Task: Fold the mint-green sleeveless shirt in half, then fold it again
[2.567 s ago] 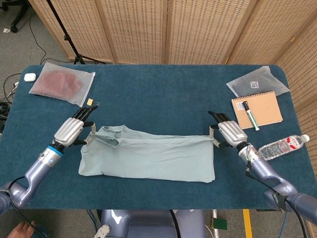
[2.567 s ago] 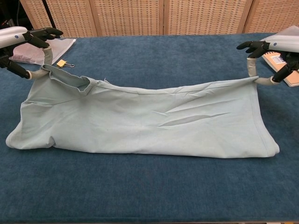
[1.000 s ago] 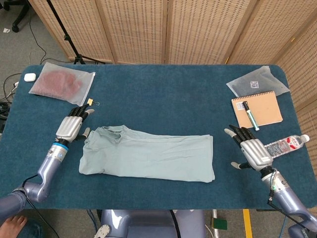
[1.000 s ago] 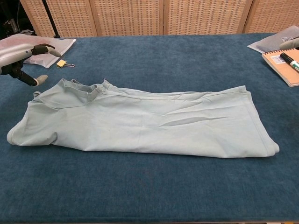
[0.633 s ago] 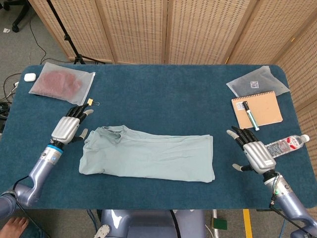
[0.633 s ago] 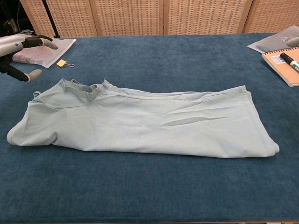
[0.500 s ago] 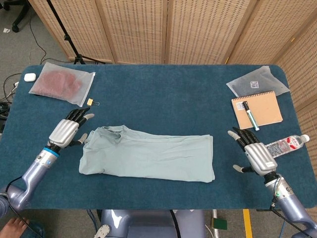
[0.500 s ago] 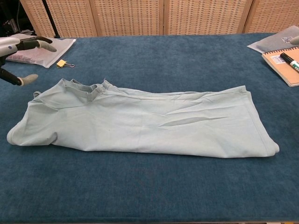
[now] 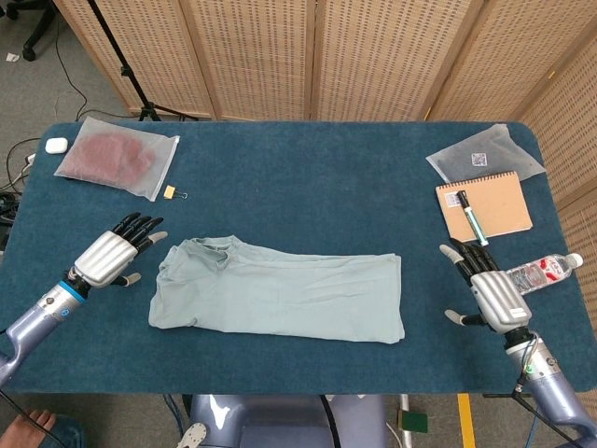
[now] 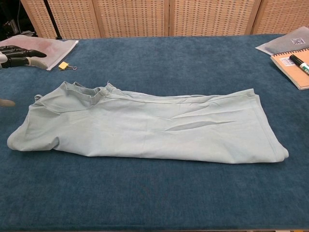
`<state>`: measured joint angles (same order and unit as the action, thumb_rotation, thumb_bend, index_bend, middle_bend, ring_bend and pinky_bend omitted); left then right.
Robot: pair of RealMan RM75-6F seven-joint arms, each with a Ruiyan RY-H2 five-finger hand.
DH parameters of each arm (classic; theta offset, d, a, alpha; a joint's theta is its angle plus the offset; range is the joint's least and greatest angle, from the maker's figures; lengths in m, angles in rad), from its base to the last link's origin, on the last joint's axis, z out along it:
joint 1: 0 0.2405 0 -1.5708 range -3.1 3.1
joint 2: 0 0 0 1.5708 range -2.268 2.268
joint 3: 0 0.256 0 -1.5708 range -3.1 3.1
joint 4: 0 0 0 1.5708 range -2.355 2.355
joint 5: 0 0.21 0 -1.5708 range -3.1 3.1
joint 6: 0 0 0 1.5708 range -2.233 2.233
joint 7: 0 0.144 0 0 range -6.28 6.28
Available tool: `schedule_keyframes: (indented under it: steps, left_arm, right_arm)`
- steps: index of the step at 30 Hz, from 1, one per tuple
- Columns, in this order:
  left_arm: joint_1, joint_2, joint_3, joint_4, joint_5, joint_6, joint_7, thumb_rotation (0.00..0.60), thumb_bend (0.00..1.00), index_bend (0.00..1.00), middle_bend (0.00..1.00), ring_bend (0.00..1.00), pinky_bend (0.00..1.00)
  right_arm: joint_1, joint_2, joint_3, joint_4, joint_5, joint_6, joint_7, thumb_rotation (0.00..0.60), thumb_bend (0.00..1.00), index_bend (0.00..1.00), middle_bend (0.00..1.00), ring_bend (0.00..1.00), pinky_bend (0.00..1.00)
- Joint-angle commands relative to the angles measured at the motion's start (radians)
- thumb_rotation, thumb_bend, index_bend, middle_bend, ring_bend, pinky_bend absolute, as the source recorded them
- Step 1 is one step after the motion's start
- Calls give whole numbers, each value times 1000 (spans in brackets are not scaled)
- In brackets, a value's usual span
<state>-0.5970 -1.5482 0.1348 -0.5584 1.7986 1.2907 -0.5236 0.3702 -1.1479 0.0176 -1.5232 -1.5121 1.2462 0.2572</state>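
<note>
First fold judged complete; second fold not yet begun.
Mint-green sleeveless cotton shirt (image 9: 278, 298) lies doubled, frame centre, on blue felt table (image 9: 308, 187). Left hand (image 9: 110, 254) and right hand (image 9: 492, 291) flank it, fingers spread wide, holding nothing; next, one end needs gripping.

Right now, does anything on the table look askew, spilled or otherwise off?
Nothing spilled or damaged. The shirt lies folded once, slightly crooked: its collar end bunches and creases cross the middle. The water bottle lies on its side near the right hand. Both hands are open and off the cloth.
</note>
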Motion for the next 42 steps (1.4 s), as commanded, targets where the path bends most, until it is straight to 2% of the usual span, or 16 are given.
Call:
schedule_keyframes:
  steps: [1, 12, 24, 35, 42]
  left_arm:
    - [-7, -55, 25, 101, 27, 29, -14, 600, 204, 24, 0, 0, 0]
    - [-38, -154, 47, 253, 41, 34, -16, 600, 224, 100, 0, 0, 0]
    - [-41, -211, 55, 312, 28, 58, -56, 600, 278, 249, 0, 0, 0]
    - [-24, -247, 58, 353, 11, 67, -99, 600, 311, 323, 0, 0, 0]
    - [-13, -265, 49, 373, -8, 83, -123, 600, 326, 325, 0, 0, 0]
  right_arm:
    - [-2, -1, 7, 4, 5, 2, 2, 600, 0, 0, 0, 0, 1]
    - [-8, -1, 20, 3, 12, 1, 3, 600, 0, 0, 0, 0, 1]
    - [-10, -1, 28, 6, 14, -8, 6, 600, 0, 0, 0, 0, 1]
    - [-10, -2, 29, 10, 7, -14, 11, 600, 0, 0, 0, 0, 1]
    - [-10, -4, 28, 13, 3, -18, 13, 600, 0, 0, 0, 0, 1]
